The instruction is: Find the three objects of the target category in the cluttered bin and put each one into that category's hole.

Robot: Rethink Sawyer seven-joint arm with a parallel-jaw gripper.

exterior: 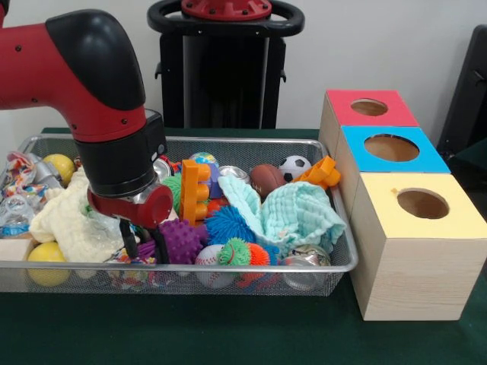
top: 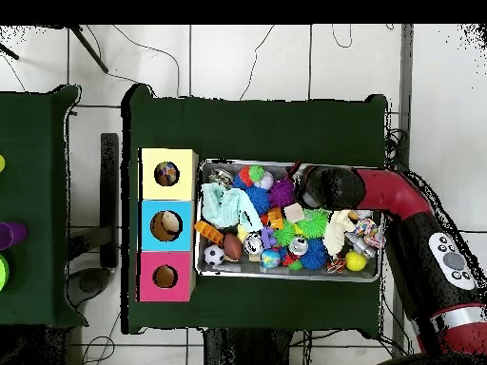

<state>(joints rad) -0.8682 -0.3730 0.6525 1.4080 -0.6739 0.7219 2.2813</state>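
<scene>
Three boxes line the green surface (exterior: 228, 334): yellow box (exterior: 415, 251) nearest, blue box (exterior: 388, 156) behind it, red box (exterior: 365, 110) farthest. Beside them, the bin (exterior: 190, 268) brims with toys, and the pincer (exterior: 144, 247) dips in by the purple ball (exterior: 181, 240), fingers parted, nothing gripped.

A wire bin (exterior: 335, 262) heaped with toys sits beside three holed boxes (exterior: 415, 251).
</scene>
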